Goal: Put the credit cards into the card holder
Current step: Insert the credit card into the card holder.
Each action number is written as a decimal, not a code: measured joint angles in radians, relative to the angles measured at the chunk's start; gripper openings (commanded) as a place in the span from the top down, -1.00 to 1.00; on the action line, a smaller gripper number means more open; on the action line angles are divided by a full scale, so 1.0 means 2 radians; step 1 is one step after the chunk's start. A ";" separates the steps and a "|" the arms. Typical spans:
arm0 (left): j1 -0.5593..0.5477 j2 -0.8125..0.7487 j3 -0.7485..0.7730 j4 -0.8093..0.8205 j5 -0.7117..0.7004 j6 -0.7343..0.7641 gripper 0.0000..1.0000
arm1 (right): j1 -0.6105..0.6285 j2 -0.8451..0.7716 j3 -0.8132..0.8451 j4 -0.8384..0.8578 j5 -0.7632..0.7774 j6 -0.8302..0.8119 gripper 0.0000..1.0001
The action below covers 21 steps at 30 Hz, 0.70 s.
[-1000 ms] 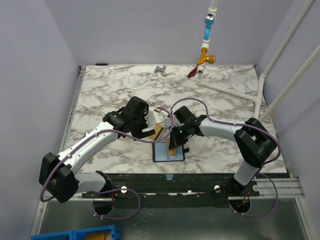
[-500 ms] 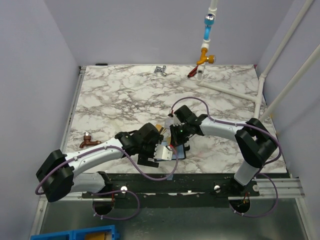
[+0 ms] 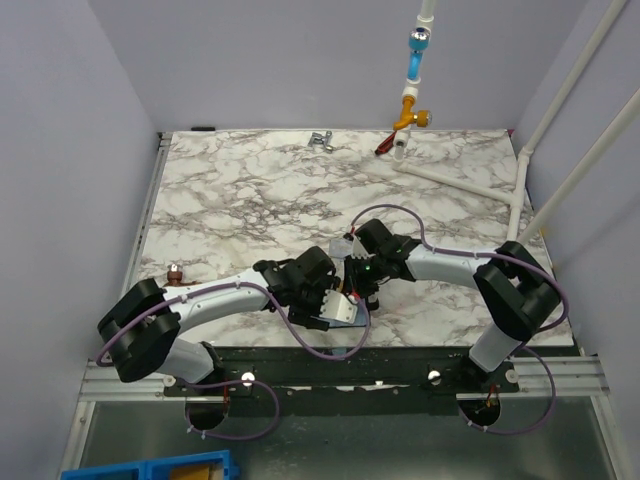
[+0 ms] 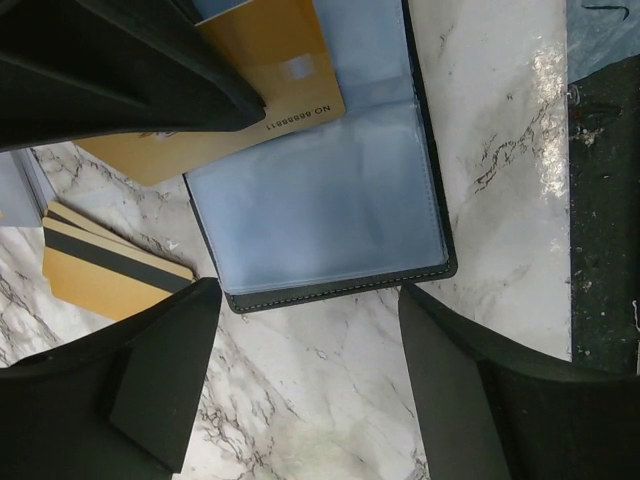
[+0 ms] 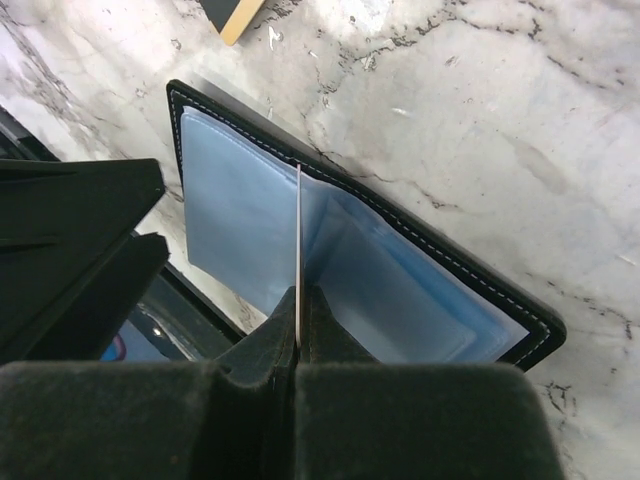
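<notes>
My left gripper (image 4: 305, 300) has swung from mid-table to the near edge and now hovers, jaws apart, over the open holder (image 4: 320, 210). My right gripper (image 5: 298, 305) stays clamped on the gold card (image 4: 285, 60), edge-on above the pocket, so I judge insertion can begin.

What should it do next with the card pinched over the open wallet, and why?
Probably slide the card down into the wallet: the right gripper pinches it edge-on over the blue sleeves, while the open left gripper hovers at its edge.
</notes>
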<state>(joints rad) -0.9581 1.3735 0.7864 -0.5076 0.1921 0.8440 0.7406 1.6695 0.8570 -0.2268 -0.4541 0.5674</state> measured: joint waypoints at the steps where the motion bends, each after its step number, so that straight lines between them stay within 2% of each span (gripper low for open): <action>1: 0.000 0.005 0.000 0.001 0.000 0.000 -0.39 | 0.000 -0.001 0.000 0.001 0.000 0.004 0.99; 15: -0.003 0.033 -0.019 0.017 0.000 0.021 0.16 | 0.000 -0.006 -0.008 0.008 0.000 0.043 0.99; 21: -0.008 0.056 0.002 0.013 -0.001 -0.002 0.28 | 0.000 -0.025 -0.031 0.020 0.002 0.064 0.99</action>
<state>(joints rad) -0.9745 1.4849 0.7902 -0.4820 0.1909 0.8406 0.7406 1.6188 0.7948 -0.1867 -0.4492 0.6964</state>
